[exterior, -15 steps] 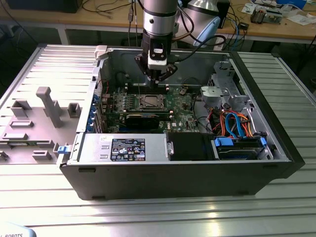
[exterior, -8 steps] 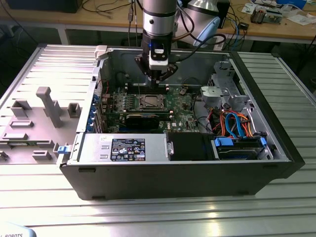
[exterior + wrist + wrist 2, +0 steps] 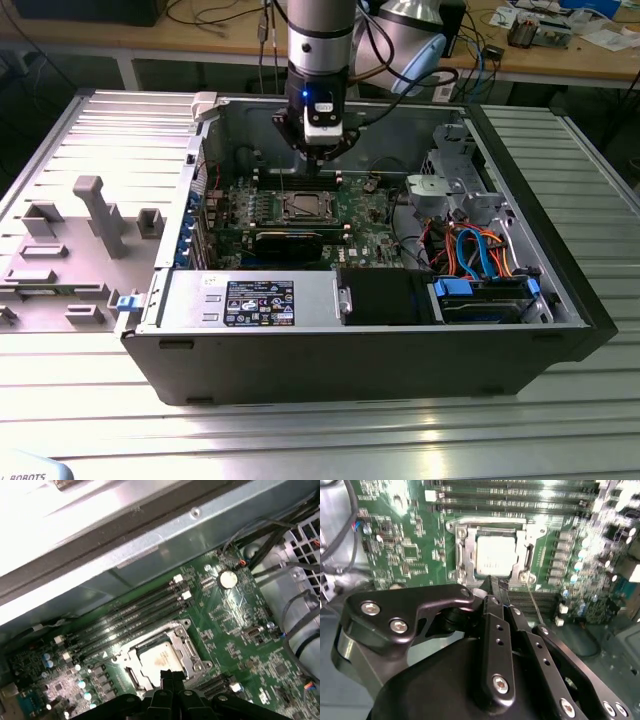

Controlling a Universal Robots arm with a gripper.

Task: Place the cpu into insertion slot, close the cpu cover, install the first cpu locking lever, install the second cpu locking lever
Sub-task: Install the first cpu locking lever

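While the arm [image 3: 320, 40] hangs over the open computer case [image 3: 350, 365], its gripper [image 3: 492, 584] is pinched closed on nothing, tips just beside the cpu cover [image 3: 463, 550]. The cpu [image 3: 495, 555] sits in the insertion slot [image 3: 303, 207], cover down. One locking lever [image 3: 536, 607] beside it looks unlatched. Risk: a skewed push slips off that thin wire, gouging the motherboard [image 3: 405, 550].

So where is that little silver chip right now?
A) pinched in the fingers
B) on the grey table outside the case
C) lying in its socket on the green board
C: the cpu lies flat on the motherboard, framed by the cpu cover, beyond the fingers.
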